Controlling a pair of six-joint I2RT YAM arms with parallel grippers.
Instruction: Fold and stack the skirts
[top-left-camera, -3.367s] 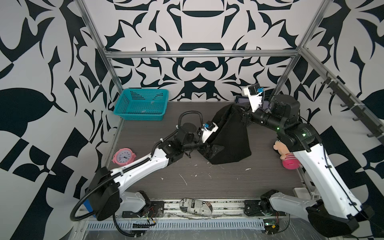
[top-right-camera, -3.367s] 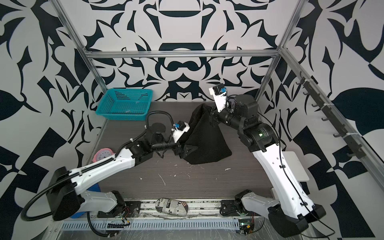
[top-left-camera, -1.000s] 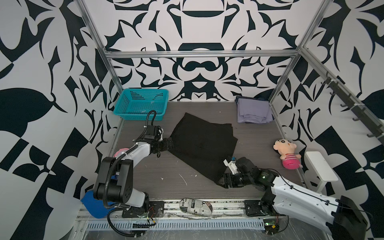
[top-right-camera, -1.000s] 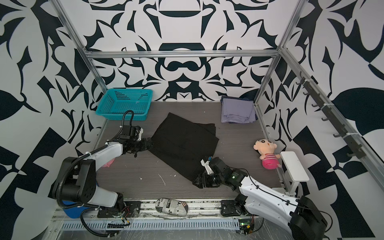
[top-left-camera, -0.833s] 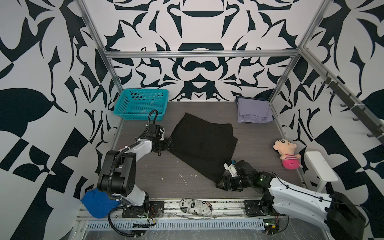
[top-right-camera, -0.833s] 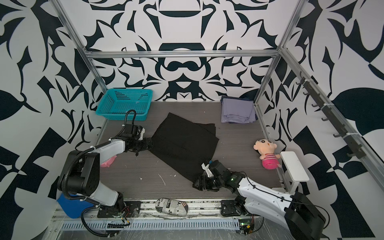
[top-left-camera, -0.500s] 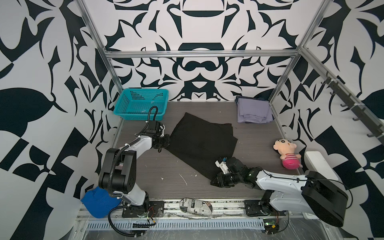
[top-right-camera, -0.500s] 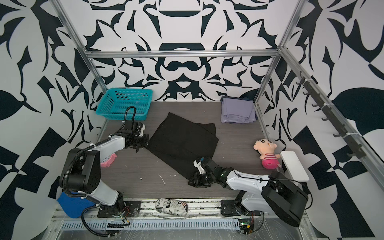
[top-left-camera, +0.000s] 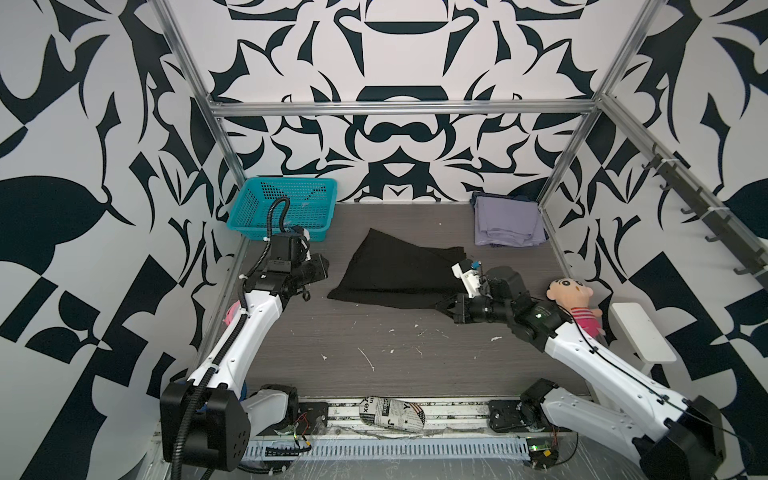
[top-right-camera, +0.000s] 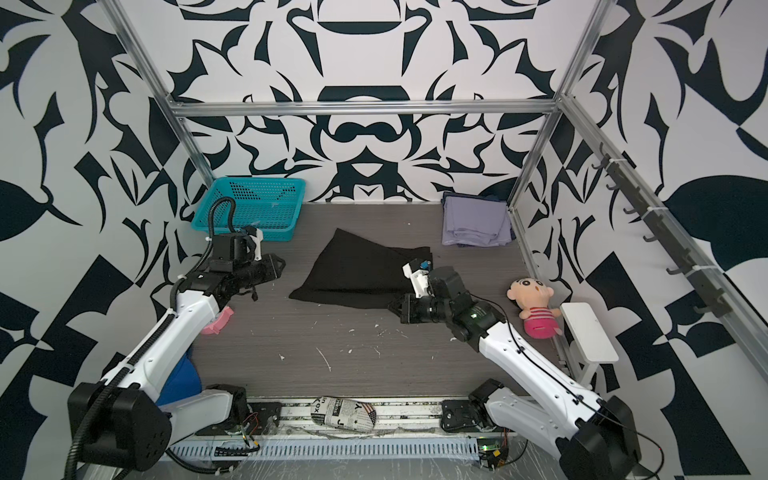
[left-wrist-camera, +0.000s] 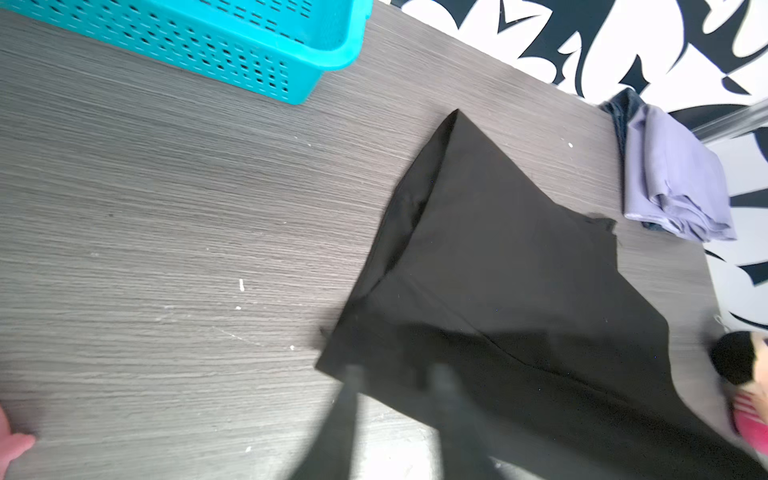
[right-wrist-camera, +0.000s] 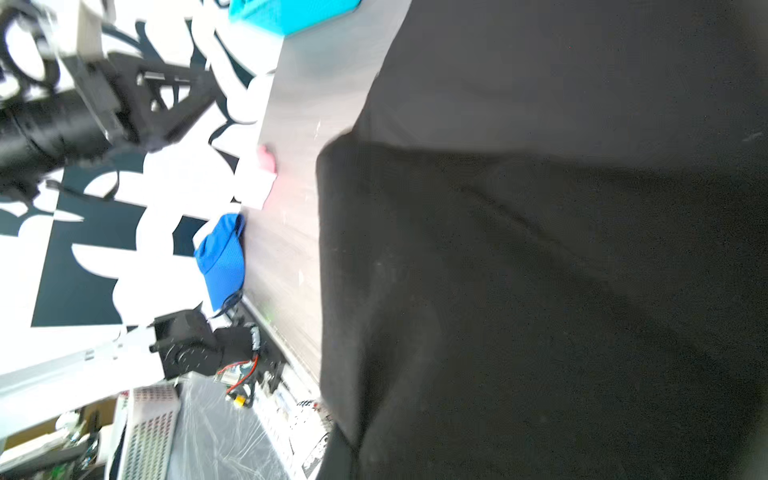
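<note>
Checking both top views, we find the right gripper clenched on the hem of the black skirt. The left gripper is released, near the opposite corner.

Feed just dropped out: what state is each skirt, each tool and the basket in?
black skirt: lying on the table, one corner gripped
lavender skirt: folded, on top of denim skirt
denim skirt: beneath it, mostly hidden
left tool: open, empty
right tool: shut on black skirt
basket: upright
</note>
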